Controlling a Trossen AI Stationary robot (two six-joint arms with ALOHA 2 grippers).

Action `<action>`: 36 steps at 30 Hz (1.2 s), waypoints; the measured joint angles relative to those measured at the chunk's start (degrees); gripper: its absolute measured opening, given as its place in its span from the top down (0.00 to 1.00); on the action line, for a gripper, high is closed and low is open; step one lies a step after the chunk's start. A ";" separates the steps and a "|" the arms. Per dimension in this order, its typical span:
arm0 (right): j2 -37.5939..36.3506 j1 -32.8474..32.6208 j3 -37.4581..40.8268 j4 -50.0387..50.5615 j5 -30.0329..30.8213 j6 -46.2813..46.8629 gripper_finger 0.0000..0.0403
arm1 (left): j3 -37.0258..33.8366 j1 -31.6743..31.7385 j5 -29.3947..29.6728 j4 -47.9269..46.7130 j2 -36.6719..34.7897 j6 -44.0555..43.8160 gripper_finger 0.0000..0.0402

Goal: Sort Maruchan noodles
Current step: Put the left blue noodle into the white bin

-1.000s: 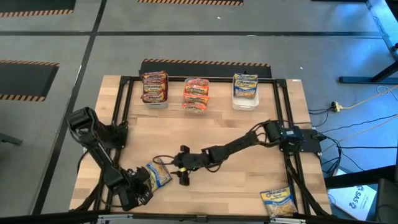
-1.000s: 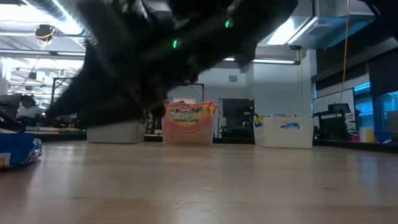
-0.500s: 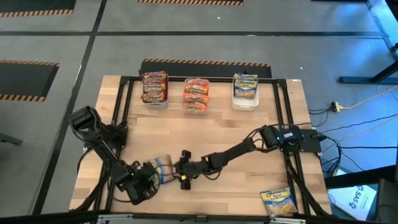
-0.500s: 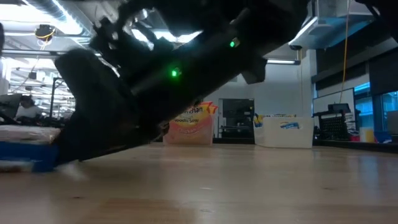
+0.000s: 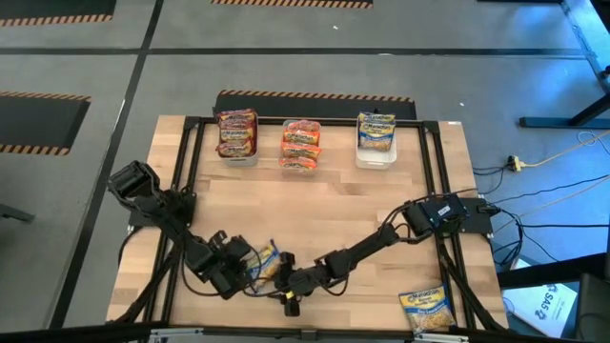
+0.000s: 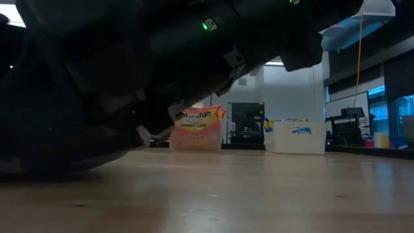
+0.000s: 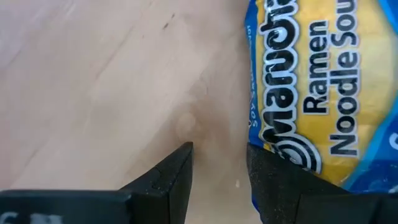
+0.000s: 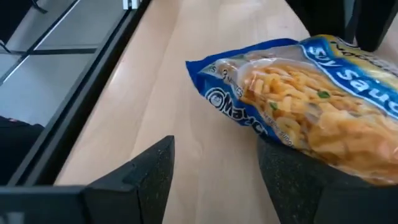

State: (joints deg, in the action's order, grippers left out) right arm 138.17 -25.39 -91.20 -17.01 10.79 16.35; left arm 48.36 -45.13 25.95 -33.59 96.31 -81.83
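Note:
A blue-yellow Maruchan packet (image 5: 266, 261) lies flat on the table near the near edge, between my two grippers. My left gripper (image 5: 238, 272) is open on the packet's left side; in the left wrist view (image 7: 217, 152) bare table shows between its fingers and the packet (image 7: 317, 93) lies past one finger. My right gripper (image 5: 289, 286) is open on the packet's near-right side; in the right wrist view (image 8: 214, 146) the packet (image 8: 311, 93) lies above one finger. A second blue-yellow packet (image 5: 426, 310) lies at the near right corner. My left gripper has one finger (image 7: 280, 180) right at the packet's long blue edge (image 7: 254, 118); I cannot tell whether it touches. My right gripper has one finger (image 8: 298, 180) in front of the packet's near side (image 8: 292, 140); I cannot tell whether it touches.
Three bins stand along the far edge: one with dark red packets (image 5: 236, 133), one with pink-orange packets (image 5: 300, 143), one with blue-yellow packets (image 5: 376, 136). A black frame (image 5: 191, 171) runs around the table. Bare wood lies between the bins and the grippers.
My left gripper has gone toward the table's right edge and a little toward the far edge, and the blue-yellow packet has moved right with it. My right gripper has gone toward the near edge, and now sits on the packet's near-right side.

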 joint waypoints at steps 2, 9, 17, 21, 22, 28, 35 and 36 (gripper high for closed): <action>-0.02 0.02 0.00 1.05 -0.31 -0.05 0.44 | 0.02 1.06 -1.42 -0.06 -0.03 1.60 0.64; -6.25 -0.81 -0.04 16.29 -1.14 -1.96 0.44 | 0.24 0.39 -7.87 -4.79 -5.21 2.77 0.64; -12.55 0.01 -0.07 32.33 13.39 -4.80 0.44 | 0.33 -2.39 -3.63 -4.17 -11.15 0.03 0.64; -12.55 3.64 0.00 30.21 9.89 -3.73 0.44 | 0.33 -6.30 -4.14 0.30 -11.13 -4.76 0.64; -12.55 4.70 0.04 29.04 7.73 -2.54 0.44 | 0.33 -7.38 -3.68 2.09 -11.13 -5.44 0.64; -11.78 10.44 3.66 16.15 -0.85 6.74 0.44 | 0.37 -12.27 7.84 9.05 -9.56 -6.22 0.64; -7.97 11.96 5.66 8.73 -4.42 13.32 0.44 | 0.35 -12.48 8.77 9.42 -3.97 -7.68 0.64; -7.36 11.91 5.57 7.62 -4.77 13.89 0.44 | 0.35 -12.38 8.45 9.41 -3.45 -7.69 0.63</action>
State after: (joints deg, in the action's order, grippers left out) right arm 130.80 -13.48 -85.62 -9.39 6.02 30.24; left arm 48.71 -57.51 34.39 -24.17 92.86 -89.52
